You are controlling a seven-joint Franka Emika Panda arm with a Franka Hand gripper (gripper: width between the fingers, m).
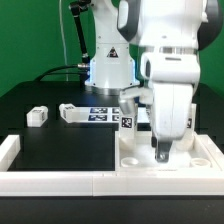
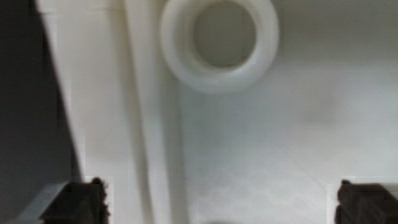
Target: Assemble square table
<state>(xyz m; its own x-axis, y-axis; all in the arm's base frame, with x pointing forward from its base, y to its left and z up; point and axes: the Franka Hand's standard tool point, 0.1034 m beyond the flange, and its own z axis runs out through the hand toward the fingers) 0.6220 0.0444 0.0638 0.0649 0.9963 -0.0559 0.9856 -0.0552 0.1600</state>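
The white square tabletop [image 1: 190, 158] lies at the front of the exterior view's right, rimmed face up. My gripper [image 1: 165, 150] is lowered straight over it, close to its surface. In the wrist view the slab [image 2: 267, 130] fills the frame, with a raised rim line [image 2: 143, 120] and a round screw socket [image 2: 219, 45]. My gripper [image 2: 224, 205] is open wide, and its dark fingertips [image 2: 80, 200] hold nothing between them. Two white legs [image 1: 37, 116] [image 1: 72, 113] lie on the black table at the exterior view's left. Two other tagged white legs stand on the slab's far corners.
A long low white border rail [image 1: 60, 180] runs along the front and turns back at the exterior view's left [image 1: 8, 150]. The marker board [image 1: 102, 114] lies just right of the lying legs, in front of the robot base [image 1: 108, 70].
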